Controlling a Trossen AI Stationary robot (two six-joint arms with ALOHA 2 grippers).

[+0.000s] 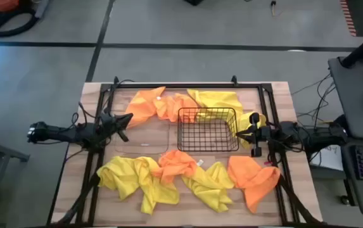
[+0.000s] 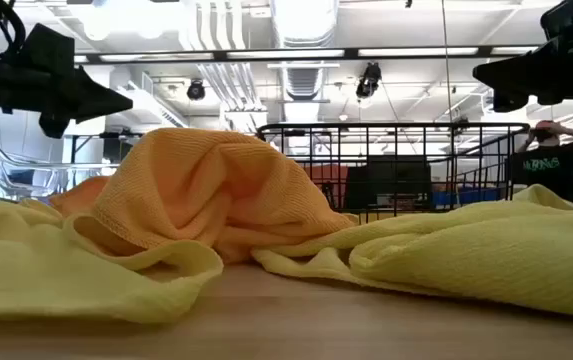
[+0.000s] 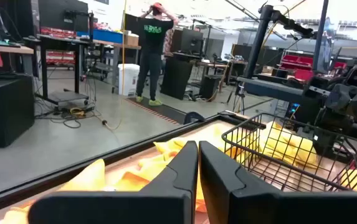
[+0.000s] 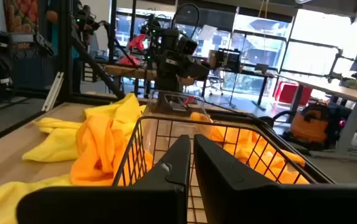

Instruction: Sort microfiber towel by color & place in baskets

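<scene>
The left gripper (image 1: 123,125) and right gripper (image 1: 243,134) hovered either side of the wire basket (image 1: 208,129), fingers together, empty — towels (image 1: 168,174) lay around it. Sorting seemingly unstarted; next, open over one towel.

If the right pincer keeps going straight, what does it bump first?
Most likely the black wire basket: the right pincer points at its near wall, though it may sit high enough to pass over the rim.
</scene>
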